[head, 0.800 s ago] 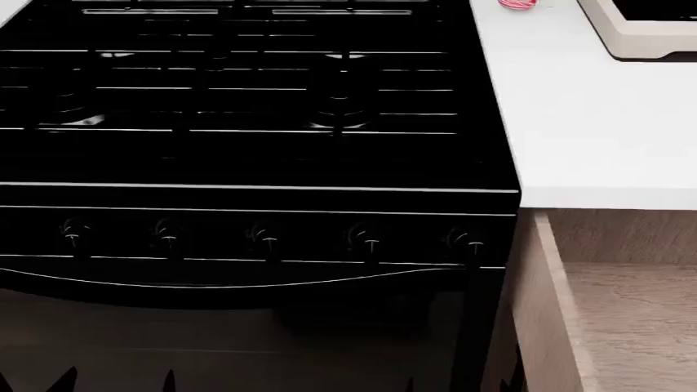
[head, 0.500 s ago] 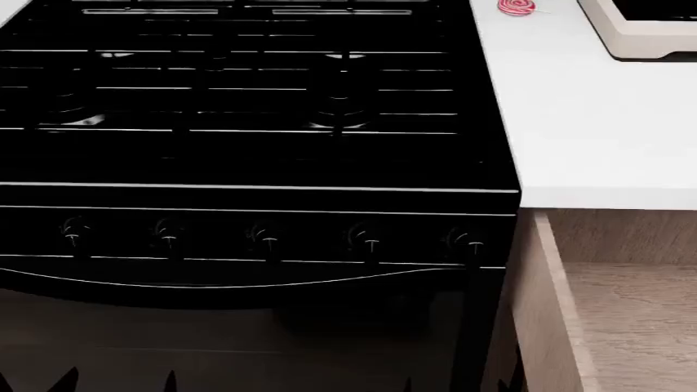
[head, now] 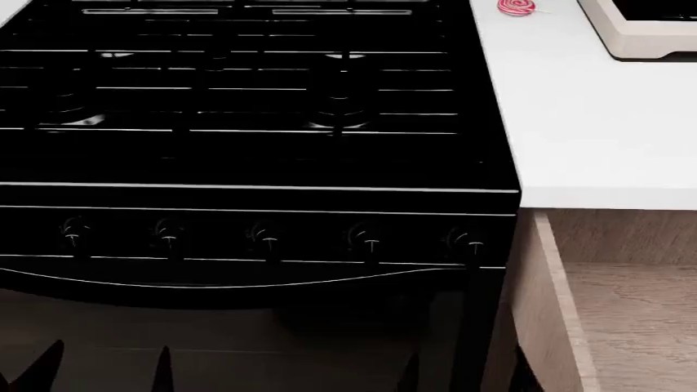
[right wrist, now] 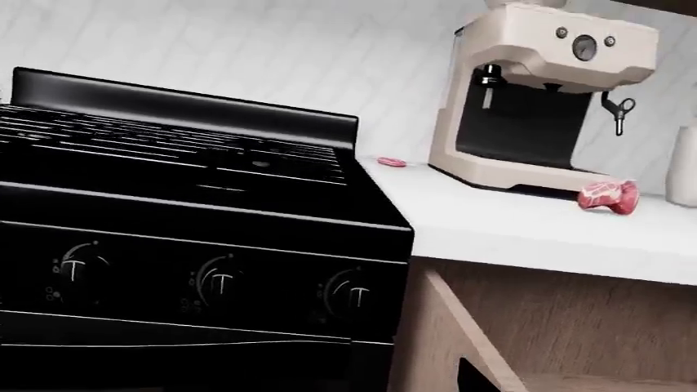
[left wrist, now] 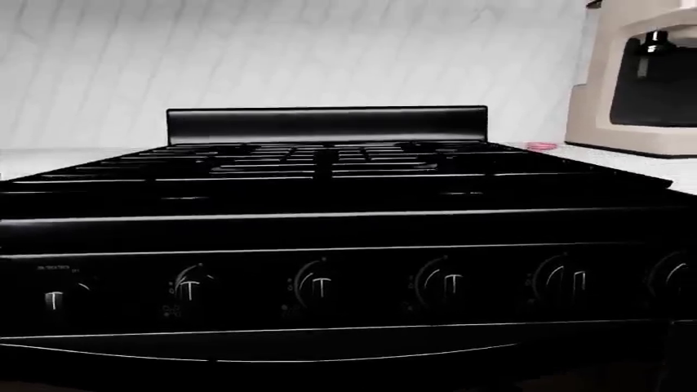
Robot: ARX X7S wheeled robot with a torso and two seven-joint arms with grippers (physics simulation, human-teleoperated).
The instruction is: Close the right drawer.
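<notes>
Head view is mostly a black stove (head: pixel 256 122), its grates up top and a row of knobs (head: pixel 267 237) along the front. White counter (head: pixel 593 122) sits at 3 o'clock from the stove, and right under its front edge, down at 4 o'clock, the drawer (head: pixel 566 310) is pulled out, so you're looking into the light wood box with its left side wall running toward the camera. Its front and handle are out of frame.

A pink lollipop (head: pixel 518 6) lies on the counter at 1 o'clock, beside the base of a cream coffee machine (head: pixel 637 28) in the corner.

Grippers: just dark finger tips poking up along the 6 o'clock edge, left gripper (head: pixel 104 371) and right gripper (head: pixel 463 376). On each, the tips sit apart with nothing between them, so both look spread and empty-handed, neither touching the drawer.

Right wrist view shows the drawer (right wrist: pixel 479 343) open under the counter (right wrist: pixel 523 224), plus the coffee machine (right wrist: pixel 539 98) and a pink chunk of meat (right wrist: pixel 608 196) beside it. Left wrist view is basically all stove (left wrist: pixel 326 237).
</notes>
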